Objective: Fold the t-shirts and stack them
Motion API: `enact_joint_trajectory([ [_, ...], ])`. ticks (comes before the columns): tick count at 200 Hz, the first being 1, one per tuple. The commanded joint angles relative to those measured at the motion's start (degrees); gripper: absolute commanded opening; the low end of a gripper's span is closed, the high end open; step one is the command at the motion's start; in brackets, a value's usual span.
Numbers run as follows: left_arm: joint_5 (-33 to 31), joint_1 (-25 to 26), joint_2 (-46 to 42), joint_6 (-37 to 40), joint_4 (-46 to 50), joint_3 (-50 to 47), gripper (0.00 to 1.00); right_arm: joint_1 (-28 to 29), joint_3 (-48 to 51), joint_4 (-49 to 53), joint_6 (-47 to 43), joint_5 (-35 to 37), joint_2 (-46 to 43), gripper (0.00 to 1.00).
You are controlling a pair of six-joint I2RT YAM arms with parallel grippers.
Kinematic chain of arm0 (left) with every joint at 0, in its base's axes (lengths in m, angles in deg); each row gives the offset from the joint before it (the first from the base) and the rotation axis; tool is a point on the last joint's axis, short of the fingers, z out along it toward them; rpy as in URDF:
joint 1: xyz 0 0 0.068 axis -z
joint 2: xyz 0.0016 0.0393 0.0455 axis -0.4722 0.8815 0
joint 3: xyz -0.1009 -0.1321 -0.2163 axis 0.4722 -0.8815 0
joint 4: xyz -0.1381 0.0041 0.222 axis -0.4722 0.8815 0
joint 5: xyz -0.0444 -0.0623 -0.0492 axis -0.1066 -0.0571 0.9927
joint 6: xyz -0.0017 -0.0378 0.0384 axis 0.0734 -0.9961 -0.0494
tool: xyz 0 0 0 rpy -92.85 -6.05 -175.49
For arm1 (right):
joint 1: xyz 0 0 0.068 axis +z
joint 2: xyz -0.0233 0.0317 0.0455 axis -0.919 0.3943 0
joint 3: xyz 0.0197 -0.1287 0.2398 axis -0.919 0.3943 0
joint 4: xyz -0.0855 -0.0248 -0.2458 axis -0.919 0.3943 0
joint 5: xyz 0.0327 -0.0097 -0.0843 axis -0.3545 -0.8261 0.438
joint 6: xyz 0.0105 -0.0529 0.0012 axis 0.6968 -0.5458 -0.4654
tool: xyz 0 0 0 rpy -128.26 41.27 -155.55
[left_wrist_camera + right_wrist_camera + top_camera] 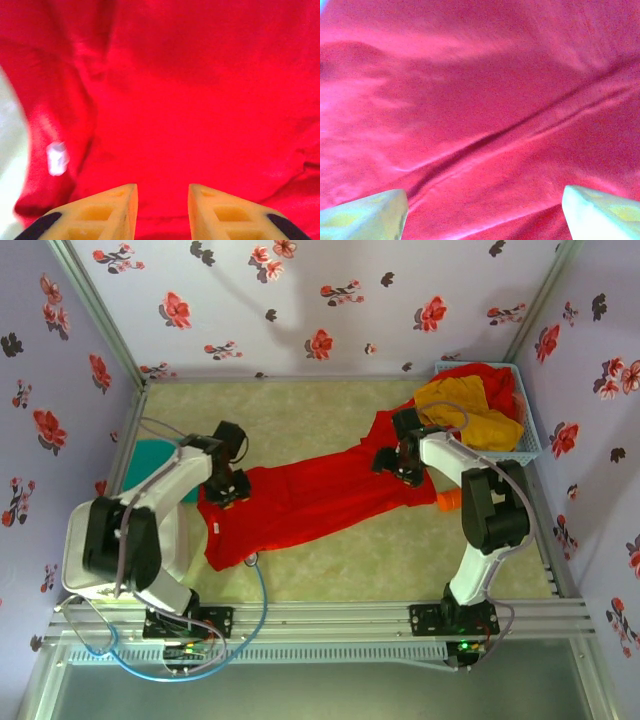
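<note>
A bright red t-shirt [300, 502] lies stretched out slantwise on the table, from the near left up to the far right. My left gripper [228, 487] is low over its left end. The left wrist view has the yellow fingers [116, 202] apart over red cloth [190, 100], nothing pinched between them, and a white label [56, 158] at the left. My right gripper [400, 465] hangs over the shirt's right end. Its pale fingers [375, 212] stand wide open above creased red cloth [485, 125]. A mustard-yellow t-shirt [465, 410] and another red one [492, 380] fill the basket. A teal-green t-shirt [148, 462] lies at the left.
The pale blue mesh basket [530, 445] stands in the far right corner. A small orange object [448, 501] lies beside the red shirt near the right arm. Floral walls close in the beige table [330, 570] on three sides. The arm bases and cables sit on the near rail.
</note>
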Motion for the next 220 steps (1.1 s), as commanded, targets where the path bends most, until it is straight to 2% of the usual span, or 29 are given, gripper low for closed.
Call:
enact_joint_trajectory([
  [1,2.36,1.33,6.1,2.43,-2.54,1.91,0.3,1.02,-4.91,2.57,-5.13,1.45,1.59,0.81],
  [27,2.66,2.09,12.6,4.07,-2.17,3.68,0.28,1.01,-8.24,0.8,-5.82,0.36,6.76,0.79],
  [66,2.1,2.16,17.99,6.0,-2.54,3.95,0.26,1.02,-8.99,-1.96,-3.11,2.45,12.83,0.77],
  [103,0.93,1.95,26.16,10.16,2.15,13.61,0.24,1.05,-8.0,2.07,-0.95,4.1,15.51,0.76],
  [140,0.42,0.98,33.86,13.32,7.06,28.06,0.23,1.25,1.2,1.15,2.72,-0.04,10.45,0.76],
  [172,0.92,-0.17,43.46,15.95,12.84,43.85,0.21,3.72,10.06,-0.21,5.69,-2.54,4.35,0.76],
  [196,3.02,-0.39,51.73,17.32,18.02,58.17,0.2,7.3,17.4,-3.74,10.27,-5.52,0.67,0.75],
  [220,5.53,-0.31,59.37,17.97,22.8,74.17,0.19,14.58,22.0,-8.19,18.03,-8.82,-0.95,0.75],
])
